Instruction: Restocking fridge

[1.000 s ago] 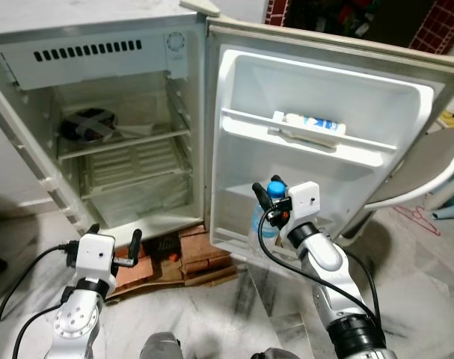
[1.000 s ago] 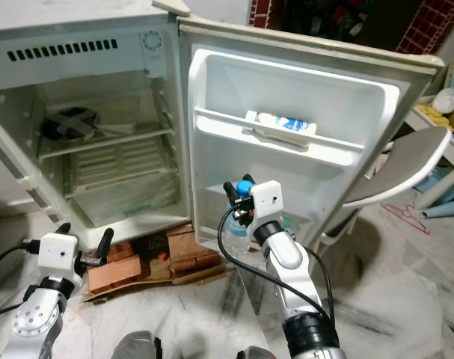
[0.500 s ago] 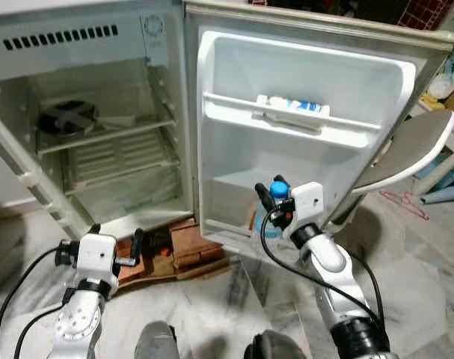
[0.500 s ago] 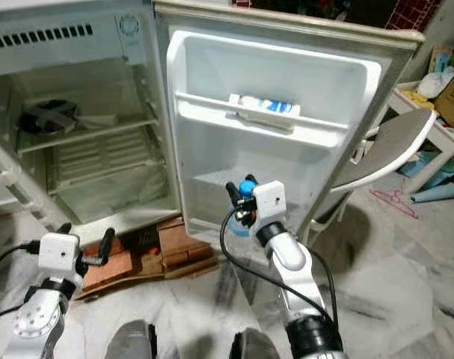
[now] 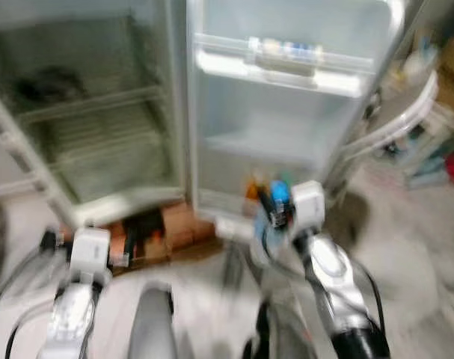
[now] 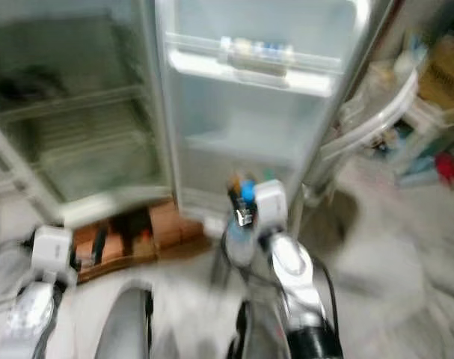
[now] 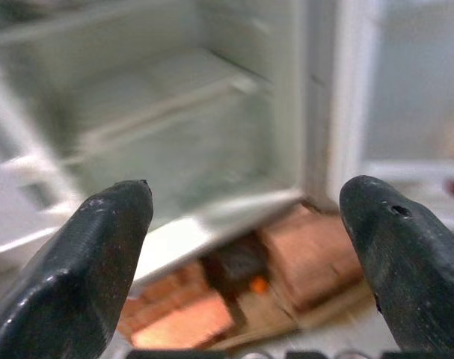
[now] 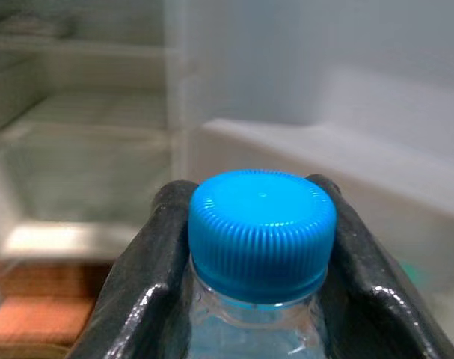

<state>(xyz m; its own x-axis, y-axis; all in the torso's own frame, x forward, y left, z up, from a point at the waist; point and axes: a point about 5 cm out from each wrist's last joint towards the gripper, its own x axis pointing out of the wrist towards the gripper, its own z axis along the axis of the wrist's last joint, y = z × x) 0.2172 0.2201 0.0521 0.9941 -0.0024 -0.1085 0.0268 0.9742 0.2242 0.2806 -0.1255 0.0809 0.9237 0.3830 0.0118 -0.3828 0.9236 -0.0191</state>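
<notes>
Your right tool (image 5: 275, 212) holds the bottle (image 8: 261, 247) by its neck, near the open fridge door (image 5: 286, 112); it is not yet stocked. Your left tool (image 7: 249, 247) hangs wide, empty, low before the fridge (image 5: 99, 112).

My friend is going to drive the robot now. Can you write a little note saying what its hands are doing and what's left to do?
Right gripper: shut on the clear plastic bottle with a blue cap, held in front of the open white fridge door.
Left gripper: open, holding nothing, low before the fridge's shelves.
Done: the fridge is open and the bottle is picked up.
Left: set the bottle in the fridge. The head views are blurred.
</notes>
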